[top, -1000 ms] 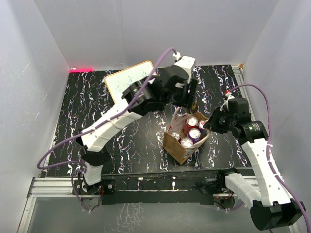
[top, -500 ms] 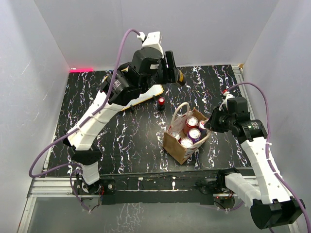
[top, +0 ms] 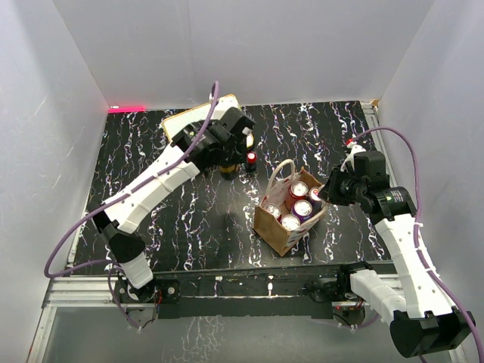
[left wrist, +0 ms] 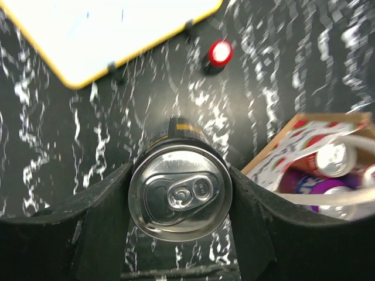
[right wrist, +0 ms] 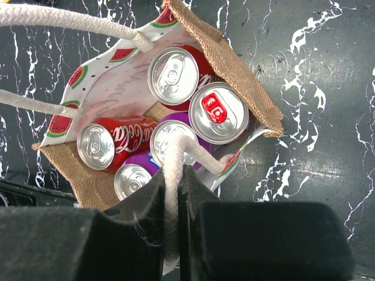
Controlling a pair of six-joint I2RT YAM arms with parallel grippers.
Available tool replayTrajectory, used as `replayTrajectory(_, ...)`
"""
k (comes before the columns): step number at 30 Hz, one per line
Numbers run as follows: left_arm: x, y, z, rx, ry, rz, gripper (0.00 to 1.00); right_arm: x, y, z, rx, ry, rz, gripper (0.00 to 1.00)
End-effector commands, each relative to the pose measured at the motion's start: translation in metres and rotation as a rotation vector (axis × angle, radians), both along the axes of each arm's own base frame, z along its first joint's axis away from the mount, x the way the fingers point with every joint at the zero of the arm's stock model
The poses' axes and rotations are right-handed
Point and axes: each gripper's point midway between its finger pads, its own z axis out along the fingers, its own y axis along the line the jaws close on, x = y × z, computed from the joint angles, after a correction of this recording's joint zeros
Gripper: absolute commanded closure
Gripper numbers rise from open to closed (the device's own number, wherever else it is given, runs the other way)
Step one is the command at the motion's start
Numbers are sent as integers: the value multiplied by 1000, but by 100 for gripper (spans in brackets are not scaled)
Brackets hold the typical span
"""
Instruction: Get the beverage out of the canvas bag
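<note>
The canvas bag [top: 278,229] stands at the table's middle, brown outside with a pale watermelon-print lining [right wrist: 105,88], and holds several red and purple cans [right wrist: 218,112]. My right gripper [right wrist: 174,175] is shut on one white cord handle [right wrist: 176,153] at the bag's right rim; it also shows in the top view [top: 327,192]. My left gripper [left wrist: 180,175] is shut on a black can with a gold band [left wrist: 180,193], held upright left of the bag [top: 229,168]. I cannot tell if the can touches the table.
A yellow-framed whiteboard [top: 190,121] lies at the back left, also in the left wrist view [left wrist: 99,29]. A small red-capped object [top: 250,159] stands between the held can and the bag, and shows in the left wrist view [left wrist: 221,52]. White walls enclose the table.
My left gripper lifted the black can away from the bag's far side, swung it left and up, then came down some way by the whiteboard. The right gripper kept hold of the handle.
</note>
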Motion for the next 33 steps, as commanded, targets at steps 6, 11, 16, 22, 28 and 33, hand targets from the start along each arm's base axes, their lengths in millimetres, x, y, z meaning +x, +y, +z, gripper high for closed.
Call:
replayTrajectory(6,18,23,-41,-108,-79,123,100,9,0,9,-7,-75,7,92)
replayTrajectory(11,37,27,-70,-49,-45,118,100,8,0,10,-5,-89,11,92)
replayTrajectory(16,48,23,-84,-59,-53,110,100,8,-1,12,-4,-112,2,92)
replayTrajectory(22,56,28,-103,13,-74,88,100,9,-3,14,-8,-131,-14,92)
replayTrajectory(28,57,40,-134,67,-36,113,100,9,-3,13,-8,-134,-16,92)
replayTrajectory(33,55,41,-151,57,-14,114,100,10,-3,13,-7,-140,-15,92)
